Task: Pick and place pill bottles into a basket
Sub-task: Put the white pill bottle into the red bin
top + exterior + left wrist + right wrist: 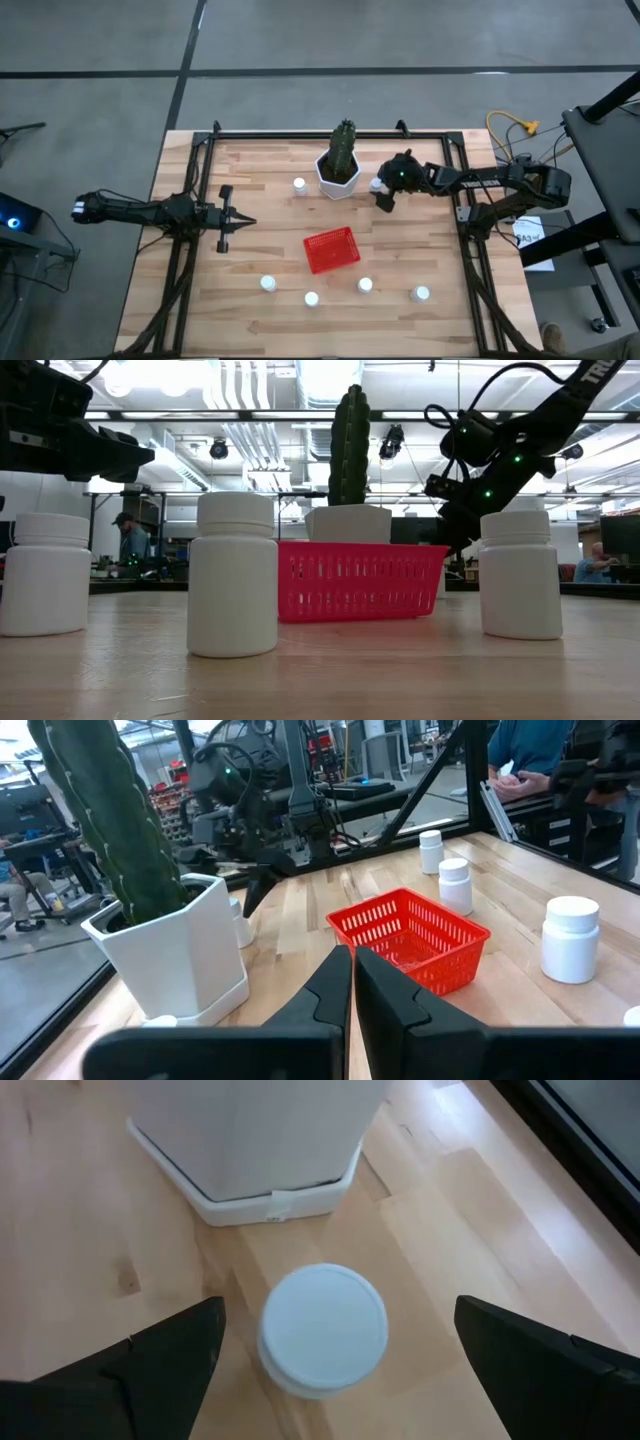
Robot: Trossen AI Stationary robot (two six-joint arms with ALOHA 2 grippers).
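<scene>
The red basket (331, 249) stands mid-table; it also shows in the low view (360, 580). Several white pill bottles stand upright on their bases: one (299, 184) to the left of the cactus pot, one (377, 185) to its right, and a row near the front edge (311, 298). My right gripper (385, 192) is open above the bottle right of the pot. Its two fingers stand on either side of that bottle's cap (323, 1328) without touching it. My left gripper (235, 222) is shut and empty at the table's left, pointing toward the basket (410, 935).
A white hexagonal pot (339, 172) with a green cactus stands at the far middle, close to my right gripper and its bottle. A dark frame (300, 133) runs round the table's edges. People show in the room beyond the table (530, 750).
</scene>
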